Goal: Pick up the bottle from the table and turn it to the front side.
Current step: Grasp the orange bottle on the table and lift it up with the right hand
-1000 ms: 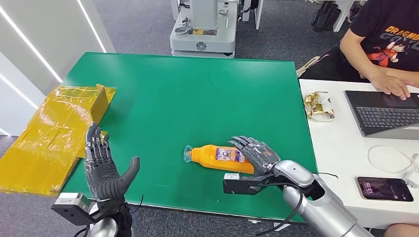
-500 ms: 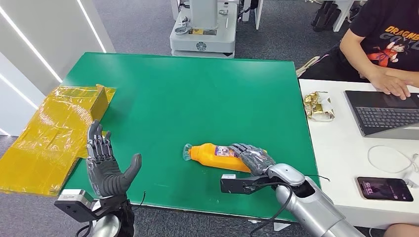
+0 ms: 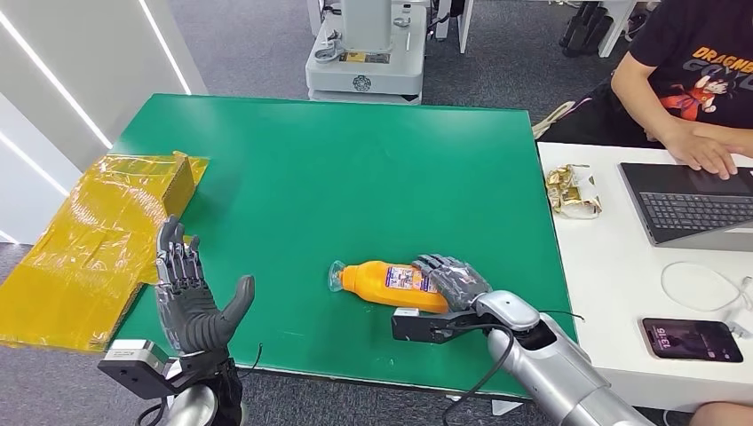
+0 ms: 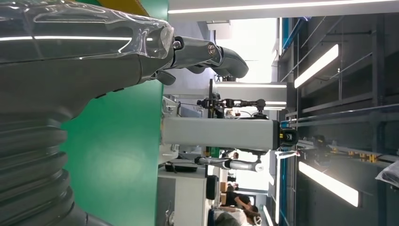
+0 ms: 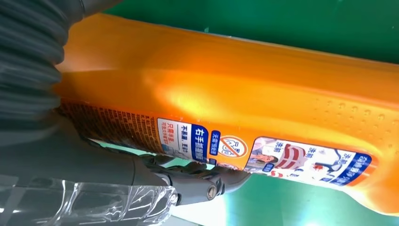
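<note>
An orange bottle [image 3: 382,282] with a clear cap and a blue-and-white label lies on its side on the green table [image 3: 337,160], cap pointing left. My right hand [image 3: 453,280] is open at its base end, fingers over the top. In the right wrist view the bottle [image 5: 263,99] presses against my right hand [image 5: 94,174], whose index finger reaches the label edge. My left hand [image 3: 191,302] is raised at the table's front left corner, fingers spread and palm empty; in the left wrist view the left hand [image 4: 70,61] stands over the green surface.
A yellow-wrapped box lies on the table's left edge. At right, a white desk [image 3: 604,266] carries a snack wrapper [image 3: 573,191], a laptop [image 3: 693,204] and a phone [image 3: 691,340]; a person [image 3: 693,80] sits there. A grey machine base [image 3: 364,62] stands beyond the table.
My right hand has come down from open above the bottle's base and its fingers are still open. The bottle has shifted slightly. My left hand has barely moved.
</note>
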Robot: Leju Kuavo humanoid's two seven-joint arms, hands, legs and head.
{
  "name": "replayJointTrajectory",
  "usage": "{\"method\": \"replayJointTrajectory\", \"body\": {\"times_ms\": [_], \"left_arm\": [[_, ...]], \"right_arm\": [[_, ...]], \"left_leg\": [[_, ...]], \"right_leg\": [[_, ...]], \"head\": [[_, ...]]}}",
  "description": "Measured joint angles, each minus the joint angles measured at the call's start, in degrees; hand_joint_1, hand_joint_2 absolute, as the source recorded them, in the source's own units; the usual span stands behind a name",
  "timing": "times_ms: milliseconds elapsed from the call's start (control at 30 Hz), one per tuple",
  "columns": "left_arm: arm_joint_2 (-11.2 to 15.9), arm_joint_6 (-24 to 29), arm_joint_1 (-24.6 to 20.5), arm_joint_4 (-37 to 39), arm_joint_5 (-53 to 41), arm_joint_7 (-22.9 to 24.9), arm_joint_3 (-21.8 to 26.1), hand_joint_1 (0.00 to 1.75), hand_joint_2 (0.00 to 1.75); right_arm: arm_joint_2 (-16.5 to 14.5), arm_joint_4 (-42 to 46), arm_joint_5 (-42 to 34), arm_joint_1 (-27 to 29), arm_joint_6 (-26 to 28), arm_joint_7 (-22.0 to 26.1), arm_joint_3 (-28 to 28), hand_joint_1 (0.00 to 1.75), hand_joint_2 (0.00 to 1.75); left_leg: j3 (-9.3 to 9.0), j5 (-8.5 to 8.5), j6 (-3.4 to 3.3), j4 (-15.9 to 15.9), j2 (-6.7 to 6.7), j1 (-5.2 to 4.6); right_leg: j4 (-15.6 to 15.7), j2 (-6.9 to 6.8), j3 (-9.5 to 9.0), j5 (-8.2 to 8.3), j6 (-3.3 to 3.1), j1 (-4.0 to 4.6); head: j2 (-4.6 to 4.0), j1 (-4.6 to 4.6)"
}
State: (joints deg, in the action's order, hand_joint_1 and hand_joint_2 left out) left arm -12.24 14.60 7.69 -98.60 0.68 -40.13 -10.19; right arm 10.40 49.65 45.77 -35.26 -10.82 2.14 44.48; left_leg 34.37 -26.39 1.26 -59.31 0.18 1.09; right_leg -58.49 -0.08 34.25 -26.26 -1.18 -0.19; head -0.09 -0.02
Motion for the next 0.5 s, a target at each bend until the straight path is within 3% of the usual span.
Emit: {"method": "replayJointTrajectory", "body": {"times_ms": [267,500], "left_arm": [[0.0,0.0,0.0,0.0,0.0,0.0,0.0,0.00,1.75],[-0.1,-0.2,0.0,0.1,-0.6,0.0,0.0,0.00,1.75]], "right_arm": [[-0.2,-0.7,0.4,-0.3,0.4,-0.3,0.1,0.00,1.75],[-0.5,-1.6,5.0,0.1,3.9,-3.6,0.0,0.00,1.75]], "left_leg": [[0.00,0.00,0.00,0.0,0.00,0.00],[0.00,0.00,0.00,0.0,0.00,0.00]], "right_leg": [[0.0,0.00,-0.01,0.00,0.00,0.00],[0.0,0.00,0.00,0.00,0.00,0.00]], "head": [[0.00,0.01],[0.00,0.00]]}}
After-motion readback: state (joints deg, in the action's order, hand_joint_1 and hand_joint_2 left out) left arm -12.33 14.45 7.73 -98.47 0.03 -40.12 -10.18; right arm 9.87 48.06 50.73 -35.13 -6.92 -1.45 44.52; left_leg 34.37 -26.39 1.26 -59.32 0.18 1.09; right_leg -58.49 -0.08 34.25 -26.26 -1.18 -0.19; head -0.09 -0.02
